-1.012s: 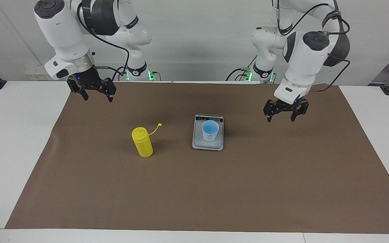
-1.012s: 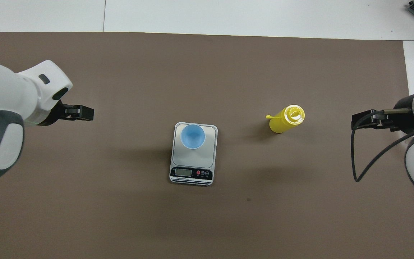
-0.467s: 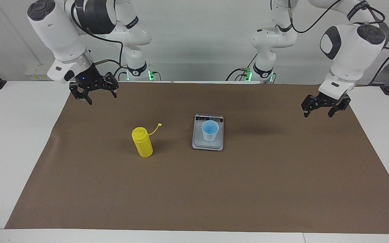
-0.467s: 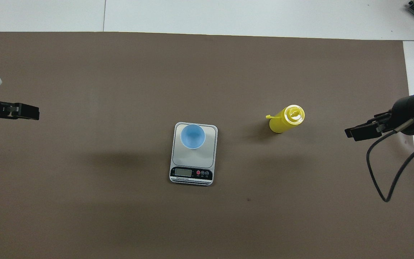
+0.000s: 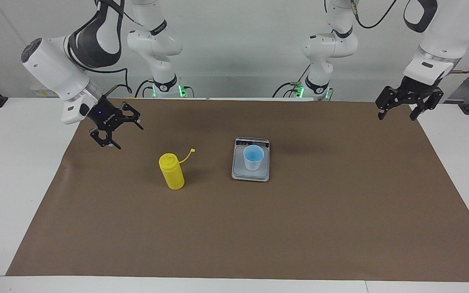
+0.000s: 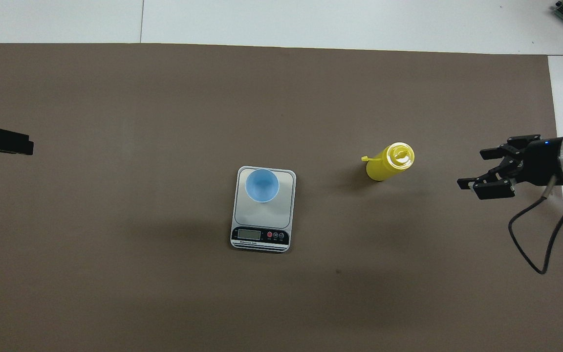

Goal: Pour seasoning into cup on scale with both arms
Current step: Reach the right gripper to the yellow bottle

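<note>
Upright bottle [image 5: 172, 171] stands mid-surface beside the scale [image 5: 250, 171] bearing the cup [image 5: 253, 157]. Right pincer [image 5: 120, 132], spread and empty, is nearer the bottle; left pincer [image 5: 398, 115], spread, waits over the surface's corner.

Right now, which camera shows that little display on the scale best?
The overhead view: the scale has its display on the edge nearer the robots, seen flat beside its buttons. In the facing view the display strip is a thin band, partly hidden by the cup.
</note>
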### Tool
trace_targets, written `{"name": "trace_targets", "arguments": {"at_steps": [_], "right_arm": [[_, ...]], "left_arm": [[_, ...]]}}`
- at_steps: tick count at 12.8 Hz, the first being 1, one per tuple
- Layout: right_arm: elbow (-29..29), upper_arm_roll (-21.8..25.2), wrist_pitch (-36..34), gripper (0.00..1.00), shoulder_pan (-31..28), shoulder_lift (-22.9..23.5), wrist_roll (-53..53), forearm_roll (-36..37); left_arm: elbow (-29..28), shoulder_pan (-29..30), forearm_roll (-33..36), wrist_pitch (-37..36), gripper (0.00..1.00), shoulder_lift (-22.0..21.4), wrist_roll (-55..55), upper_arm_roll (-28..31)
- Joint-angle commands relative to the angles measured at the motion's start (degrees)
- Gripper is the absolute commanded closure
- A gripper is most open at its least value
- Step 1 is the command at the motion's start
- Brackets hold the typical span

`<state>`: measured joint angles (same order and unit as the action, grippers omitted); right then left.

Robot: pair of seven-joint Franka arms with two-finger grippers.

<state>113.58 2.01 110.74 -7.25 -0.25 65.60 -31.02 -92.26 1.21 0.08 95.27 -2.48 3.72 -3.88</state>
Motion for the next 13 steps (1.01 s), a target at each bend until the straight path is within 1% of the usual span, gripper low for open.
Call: {"name": "trace_targets", "arguments": {"at_steps": [1, 2, 3, 4, 5, 6, 8, 10, 13], "right_arm": [[1.03, -0.43, 2.54, 0.0, -1.45, 3.93, 14.0, -7.2], [1.47, -0.43, 3.42, 0.0, -1.54, 4.98, 17.51, -8.78], [1.9, -0.43, 5.95, 0.0, -1.19, 6.99, 24.94, -12.89], [3.82, -0.43, 7.55, 0.0, -1.1, 7.54, 29.98, -16.41], [5.93, -0.43, 8.08, 0.0, -1.27, 7.45, 32.29, -18.1], [6.73, -0.43, 8.26, 0.0, -1.36, 7.63, 34.75, -18.46], [7.09, -0.43, 9.31, 0.0, -1.1, 8.33, 36.09, -18.56], [8.32, -0.52, 12.73, 0.0, -0.05, 8.94, 37.14, -18.64], [9.82, -0.52, 16.08, 0.0, 3.11, 10.87, 40.39, -25.56]], "left_arm": [[-1.43, 0.02, -0.96, -1.91, 0.0, -0.77, 0.41, 0.1], [-1.08, 0.11, -1.13, -2.45, 0.0, -0.6, 0.5, 0.1], [-1.51, 0.29, -1.22, -2.54, 0.0, -0.86, 0.59, 0.1], [-2.13, 0.2, -1.75, -2.28, 0.0, -0.95, 0.59, 0.1], [-3.26, 0.03, -2.01, -1.93, 0.0, -1.39, 0.5, 0.19], [-3.8, 0.02, -2.01, -2.1, 0.0, -1.65, 0.5, 0.1], [-2.93, -0.06, -1.84, -2.8, 0.0, -0.78, 0.5, 0.1], [-3.71, -1.02, -1.84, -2.19, 0.0, -1.13, 0.67, 0.19], [-4.42, -1.3, -1.84, -2.1, 0.0, -1.48, 0.68, 0.19]]}}
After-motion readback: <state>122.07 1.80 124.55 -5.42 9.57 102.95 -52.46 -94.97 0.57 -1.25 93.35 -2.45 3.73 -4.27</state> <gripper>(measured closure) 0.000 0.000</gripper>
